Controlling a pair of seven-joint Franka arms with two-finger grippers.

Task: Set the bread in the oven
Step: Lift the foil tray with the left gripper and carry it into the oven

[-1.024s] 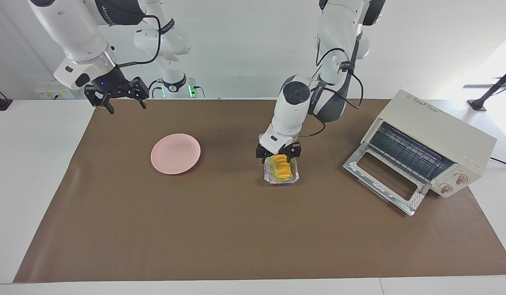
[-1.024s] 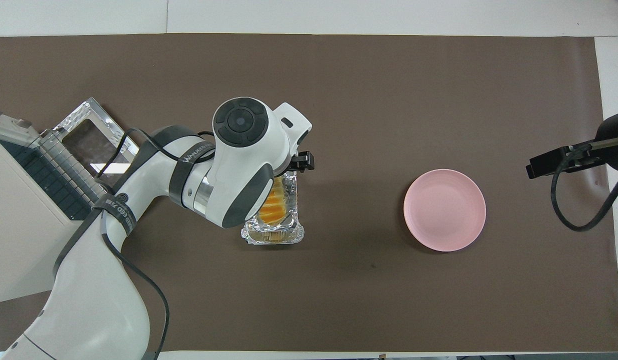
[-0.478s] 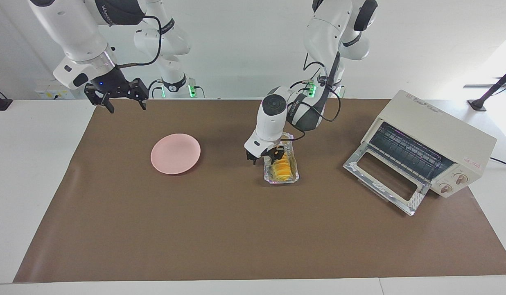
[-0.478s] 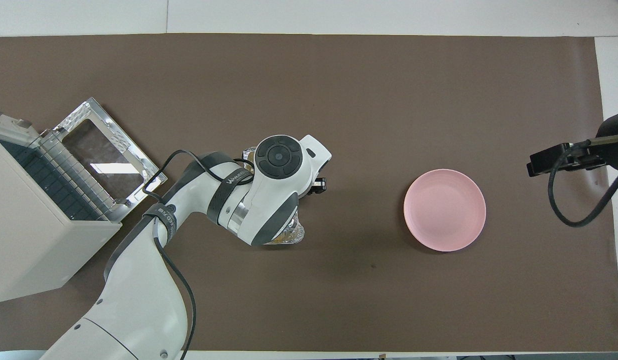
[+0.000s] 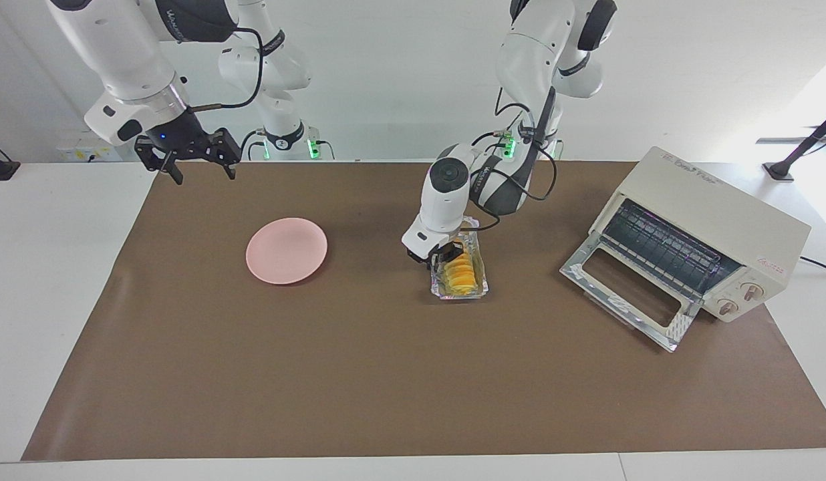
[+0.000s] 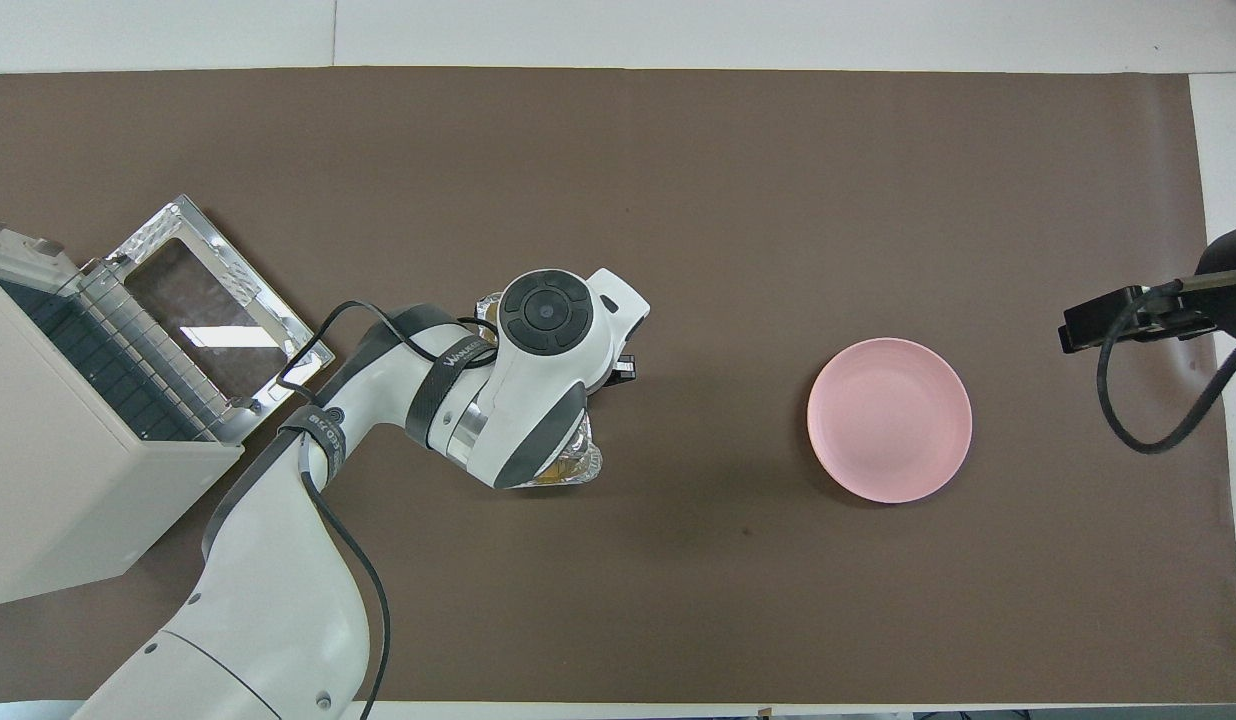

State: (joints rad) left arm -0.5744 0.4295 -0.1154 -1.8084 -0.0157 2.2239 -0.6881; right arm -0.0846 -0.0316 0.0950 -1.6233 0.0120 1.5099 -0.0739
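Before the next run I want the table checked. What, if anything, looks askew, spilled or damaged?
Nothing stands out. The bread sits in its foil tray with the left gripper shut on the tray's rim; the oven door hangs open; the pink plate lies flat.

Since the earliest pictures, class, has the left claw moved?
Yes. In the facing view the left claw has shifted along the foil tray toward the pink plate and now grips the tray's rim.
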